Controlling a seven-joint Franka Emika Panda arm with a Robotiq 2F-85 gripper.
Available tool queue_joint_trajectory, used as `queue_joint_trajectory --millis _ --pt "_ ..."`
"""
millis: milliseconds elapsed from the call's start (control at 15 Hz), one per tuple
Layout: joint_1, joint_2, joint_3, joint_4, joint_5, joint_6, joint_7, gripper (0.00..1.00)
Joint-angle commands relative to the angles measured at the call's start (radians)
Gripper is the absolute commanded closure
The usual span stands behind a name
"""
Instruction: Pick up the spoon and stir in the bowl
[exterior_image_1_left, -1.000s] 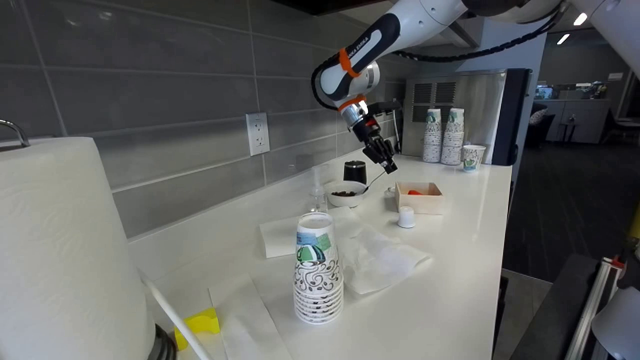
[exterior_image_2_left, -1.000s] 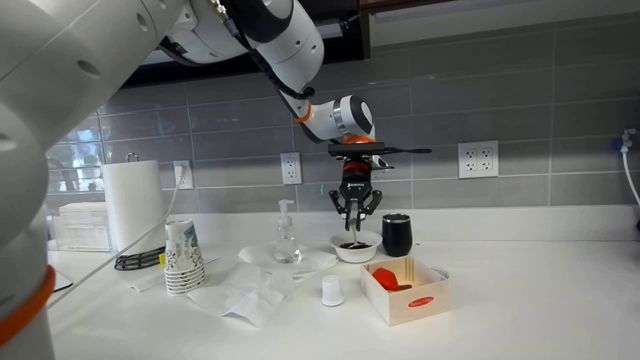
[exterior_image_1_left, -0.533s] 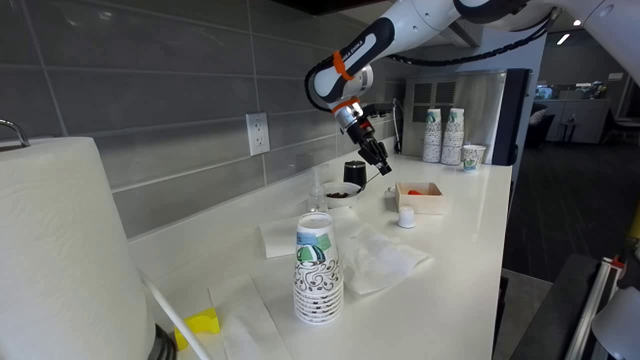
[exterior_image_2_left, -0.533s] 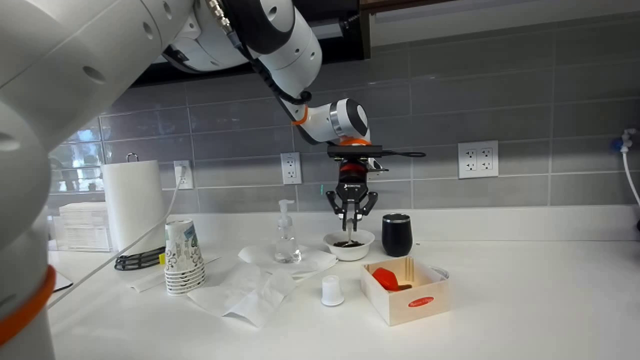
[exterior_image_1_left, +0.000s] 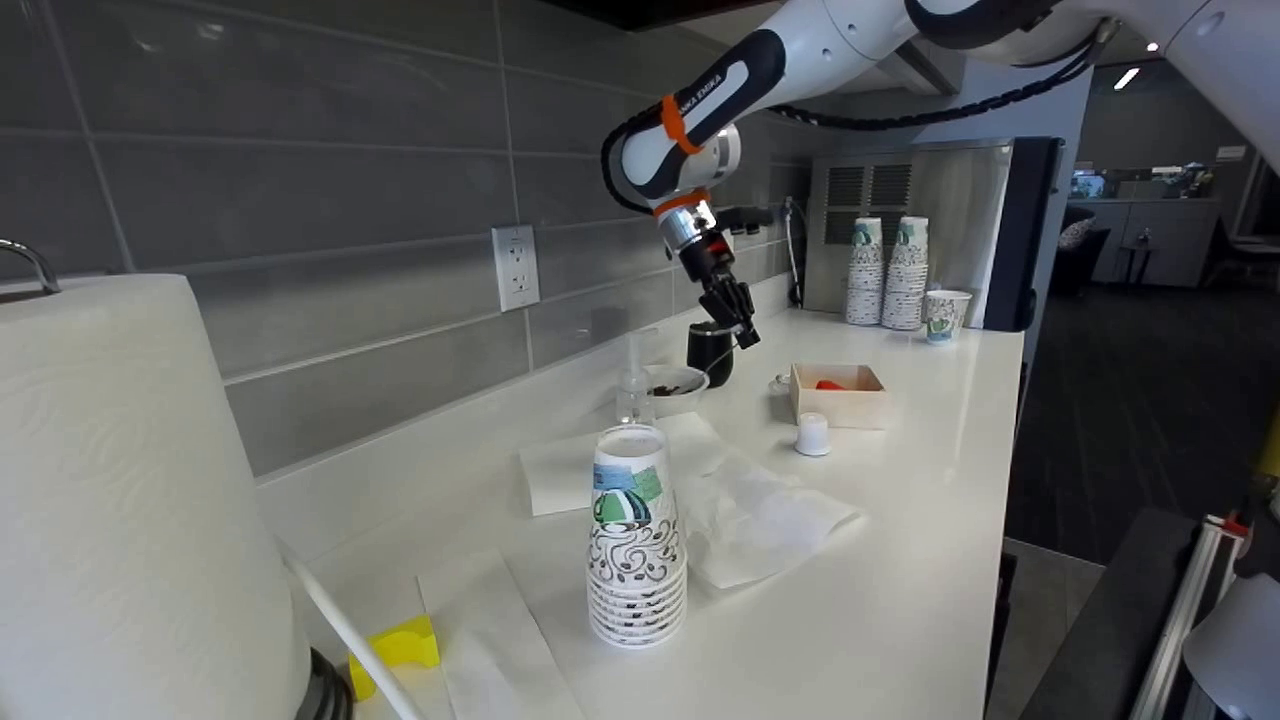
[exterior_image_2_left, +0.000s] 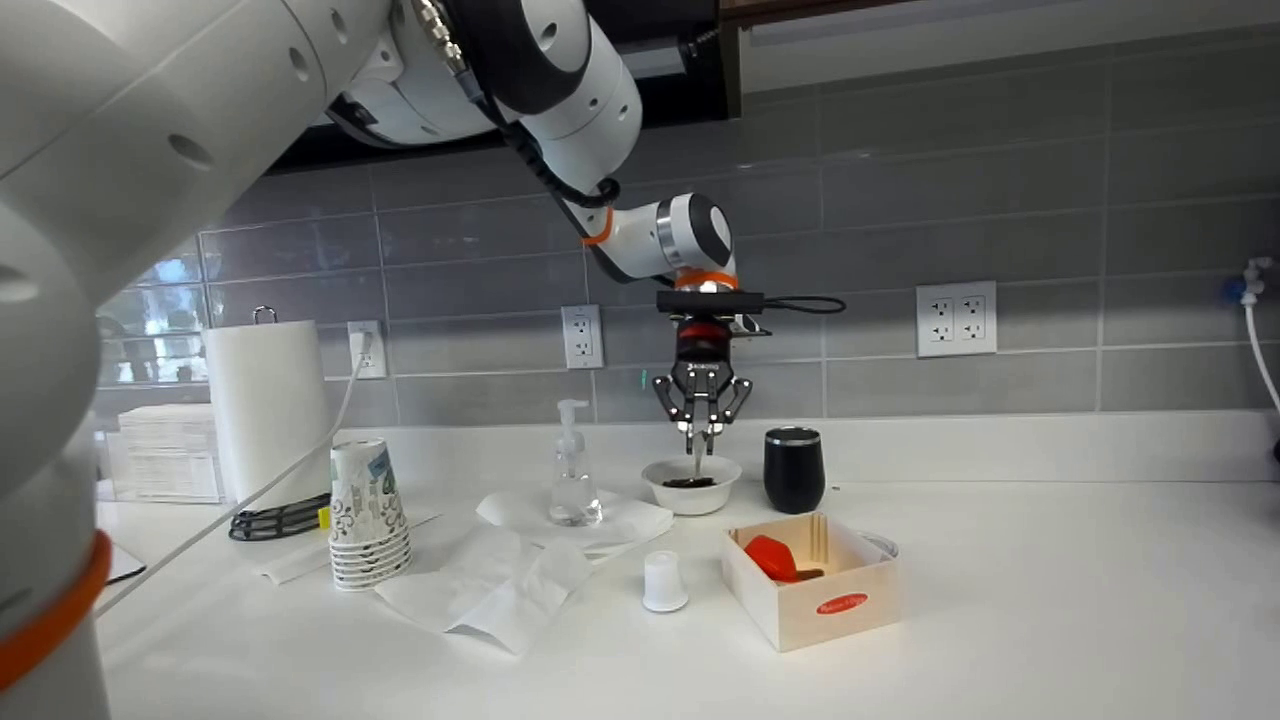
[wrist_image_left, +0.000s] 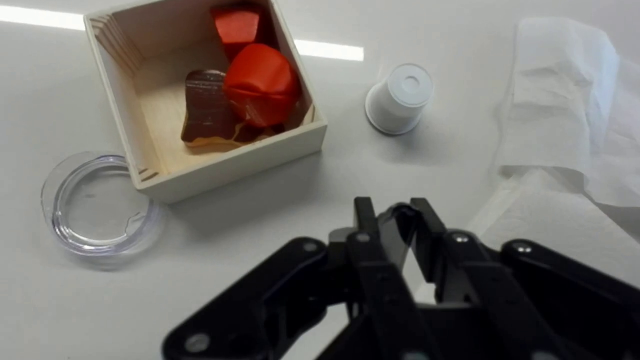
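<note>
Claw (exterior_image_2_left: 699, 445) pinching spoon (exterior_image_2_left: 698, 464), lower end inside white bowl (exterior_image_2_left: 690, 501), arm (exterior_image_1_left: 740, 80) lettered, probably, "EMIKA"

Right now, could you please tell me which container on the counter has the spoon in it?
The small white bowl: the spoon, held between the fingers, dips into it. No spoon shows in the nearby black mug or wooden box.
</note>
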Motion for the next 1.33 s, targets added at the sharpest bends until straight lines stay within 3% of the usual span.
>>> queue_joint_trajectory --millis 0,333,800,1267 --pt "-0.009 0.009 -0.004 0.021 0.021 0.066 0.047 0.94" --pt "0.014 0.024 -0.037 0.038 -0.015 0.029 0.147 0.94" --pt "0.01 0.054 -0.014 0.084 -0.03 -0.193 0.021 0.94" --pt "-0.008 0.037 0.002 0.083 -0.009 -0.119 -0.043 0.94"
